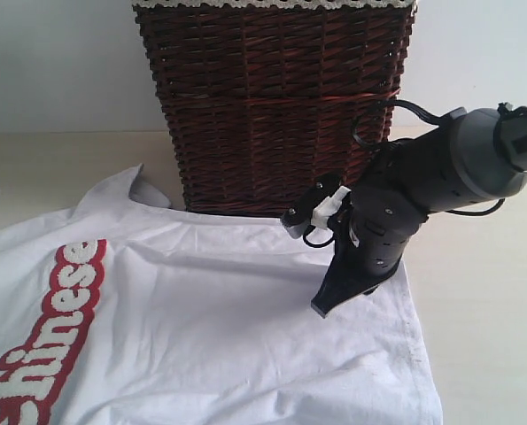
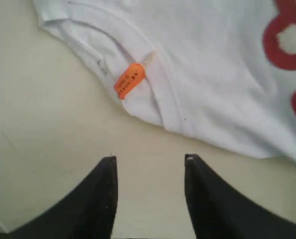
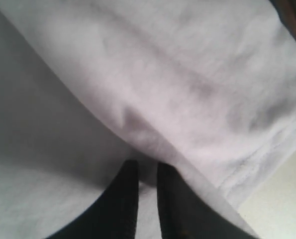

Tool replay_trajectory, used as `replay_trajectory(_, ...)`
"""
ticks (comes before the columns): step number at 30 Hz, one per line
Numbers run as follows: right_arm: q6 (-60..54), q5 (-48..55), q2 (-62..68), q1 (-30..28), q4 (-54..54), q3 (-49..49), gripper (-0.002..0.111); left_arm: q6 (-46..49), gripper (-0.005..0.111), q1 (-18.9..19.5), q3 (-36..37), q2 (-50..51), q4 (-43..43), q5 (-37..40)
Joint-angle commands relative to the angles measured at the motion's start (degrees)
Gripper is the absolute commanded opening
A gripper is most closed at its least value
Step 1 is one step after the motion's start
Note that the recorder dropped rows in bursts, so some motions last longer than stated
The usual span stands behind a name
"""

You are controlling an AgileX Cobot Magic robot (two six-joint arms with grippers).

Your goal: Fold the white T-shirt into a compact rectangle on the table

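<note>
The white T-shirt lies spread flat on the tabletop. Its red lettering runs off to the left, and the dark wicker basket stands right at its far edge. The right arm leans down onto the cloth near the shirt's right-hand edge. Its jaws are nearly together, with only a thin slit between them, at a soft ridge of fabric, and I cannot tell whether any cloth is nipped there. The left jaws stand well apart and empty, above bare tabletop just short of the collar with its orange tag. To my eye the folding is barely under way. Doing this step well looks to need each side taken right on the hemmed edge. Both should then lift together and carry over evenly, so the cloth lands smooth. The basket sits close, so a raised edge could drag against it.
</note>
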Motion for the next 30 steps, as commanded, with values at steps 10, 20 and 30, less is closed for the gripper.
replay_trajectory(10, -2.2, -0.4, -0.7, -0.3, 0.3, 0.3, 0.032, 33.5, 0.045, 10.6, -0.6, 14.8, 14.9, -23.2)
replay_trajectory(20, -2.2, -0.1, -0.7, -0.3, 0.8, 0.3, 0.034, 36.9, 0.027, 18.8, -3.2, 16.7, 9.4, -32.4)
replay_trajectory(30, -2.2, -0.3, -0.7, -0.3, 0.8, 0.3, 0.034, 61.9, 0.003, 19.1, -13.7, 15.0, -29.5, -14.6)
